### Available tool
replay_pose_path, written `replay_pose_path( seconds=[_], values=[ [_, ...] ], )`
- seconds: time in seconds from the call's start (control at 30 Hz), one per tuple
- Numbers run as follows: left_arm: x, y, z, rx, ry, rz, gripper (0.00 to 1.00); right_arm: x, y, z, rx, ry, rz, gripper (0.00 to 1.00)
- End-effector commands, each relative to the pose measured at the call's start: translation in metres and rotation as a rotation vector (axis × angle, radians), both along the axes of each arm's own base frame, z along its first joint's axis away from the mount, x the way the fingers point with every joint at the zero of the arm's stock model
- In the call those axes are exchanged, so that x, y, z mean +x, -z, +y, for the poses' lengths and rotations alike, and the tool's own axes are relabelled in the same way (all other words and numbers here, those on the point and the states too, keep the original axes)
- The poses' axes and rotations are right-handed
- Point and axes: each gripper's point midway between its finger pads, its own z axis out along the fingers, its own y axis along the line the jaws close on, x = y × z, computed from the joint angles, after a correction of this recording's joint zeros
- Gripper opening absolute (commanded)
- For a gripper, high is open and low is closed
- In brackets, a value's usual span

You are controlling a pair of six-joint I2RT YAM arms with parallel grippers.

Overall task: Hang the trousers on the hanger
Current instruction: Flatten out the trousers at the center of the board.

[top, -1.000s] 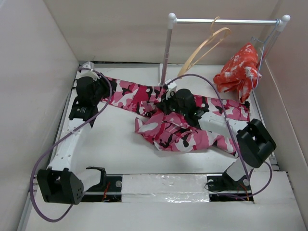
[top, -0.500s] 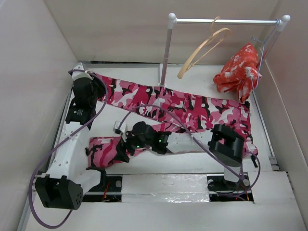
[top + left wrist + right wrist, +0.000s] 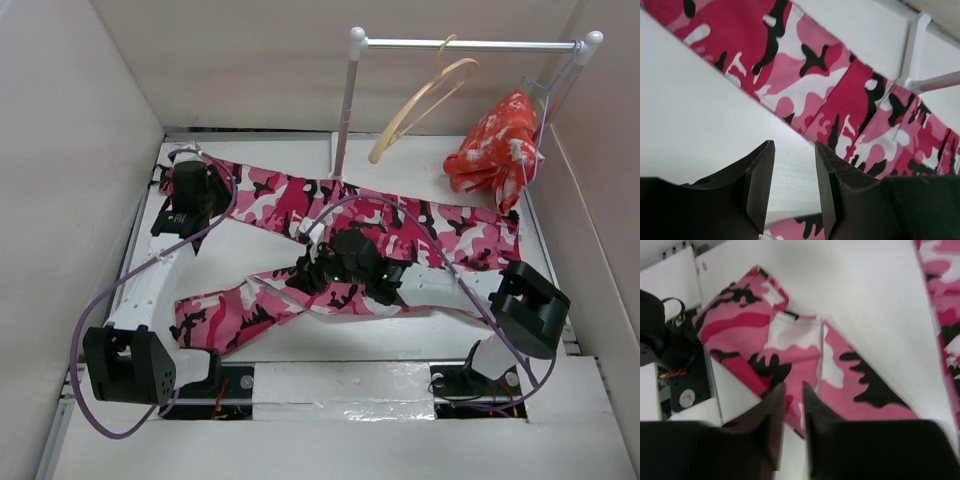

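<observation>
The pink, red, white and black camouflage trousers [image 3: 400,225] lie flat on the table in a sideways V. One leg runs to the far left, the other to the front left. My left gripper [image 3: 200,185] hovers by the far-left leg [image 3: 805,75]. It [image 3: 794,145] is open, with bare table between its fingers. My right gripper [image 3: 303,277] hangs above the front leg [image 3: 790,345]. It [image 3: 792,386] is open by a narrow gap and holds nothing. The tan wooden hanger [image 3: 425,95] hangs tilted on the rail at the back.
A white clothes rack has a rail [image 3: 470,44] and a post [image 3: 347,110]; its foot [image 3: 912,55] stands on the table. A red-orange garment [image 3: 495,150] hangs at the rail's right end. White walls close in the table. The left arm's base [image 3: 670,355] sits front left.
My right gripper pulled the bunched trouser leg out to the front left, let it go, and came back toward the middle. The leg now lies stretched out. My left gripper shifted slightly.
</observation>
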Motion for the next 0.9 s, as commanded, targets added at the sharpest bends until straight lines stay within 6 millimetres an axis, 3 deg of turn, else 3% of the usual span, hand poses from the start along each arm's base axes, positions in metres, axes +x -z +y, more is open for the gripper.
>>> replay_pose_path(
  seconds=[0.0,0.07,0.13,0.17,0.23,0.27,0.3,0.37,0.4,0.53,0.63,0.67,0.7,0.77,0.83,0.87],
  values=[
    [-0.016,0.014,0.001,-0.021,-0.012,0.035,0.35,0.007,-0.021,0.016,0.025,-0.011,-0.103,0.44],
    [-0.016,-0.004,0.008,-0.029,-0.067,-0.017,0.34,0.013,-0.008,0.039,-0.028,-0.080,-0.123,0.67],
    [-0.018,-0.027,0.009,-0.046,-0.076,-0.101,0.34,0.012,-0.007,0.056,-0.029,-0.143,-0.170,0.79],
    [-0.018,-0.032,0.009,-0.055,-0.078,-0.136,0.34,0.015,0.005,0.063,-0.043,-0.160,-0.179,0.89],
    [-0.021,-0.038,0.011,-0.054,-0.083,-0.166,0.34,0.012,-0.001,0.080,-0.011,-0.232,-0.197,0.96],
    [-0.021,-0.034,0.012,-0.050,-0.087,-0.159,0.35,0.007,0.005,0.089,-0.022,-0.272,-0.193,0.99],
    [-0.021,-0.032,0.012,-0.036,-0.081,-0.150,0.34,0.008,0.032,0.096,-0.066,-0.295,-0.159,0.99],
    [-0.019,-0.026,0.013,-0.017,-0.076,-0.115,0.34,0.004,0.037,0.114,-0.078,-0.348,-0.148,0.99],
    [-0.018,-0.025,0.013,-0.013,-0.072,-0.108,0.34,-0.001,0.063,0.119,-0.118,-0.369,-0.113,0.99],
    [-0.019,-0.034,0.007,-0.031,-0.039,-0.144,0.35,-0.016,0.081,0.136,-0.113,-0.443,-0.074,0.96],
    [-0.021,-0.041,0.002,-0.045,-0.016,-0.167,0.34,-0.020,0.089,0.144,-0.126,-0.467,-0.062,0.77],
    [-0.022,-0.039,-0.001,-0.052,-0.003,-0.163,0.34,-0.013,0.091,0.151,-0.131,-0.454,-0.070,0.45],
    [-0.022,-0.039,-0.002,-0.056,0.004,-0.164,0.34,-0.009,0.091,0.154,-0.138,-0.439,-0.075,0.27],
    [-0.024,-0.040,-0.005,-0.068,0.021,-0.173,0.34,0.016,0.085,0.155,-0.131,-0.364,-0.085,0.02],
    [-0.023,-0.039,-0.008,-0.076,0.035,-0.174,0.34,0.039,0.069,0.157,-0.086,-0.275,-0.108,0.00],
    [-0.023,-0.036,-0.010,-0.082,0.043,-0.166,0.34,0.061,0.064,0.153,-0.071,-0.189,-0.099,0.00]
  ],
)
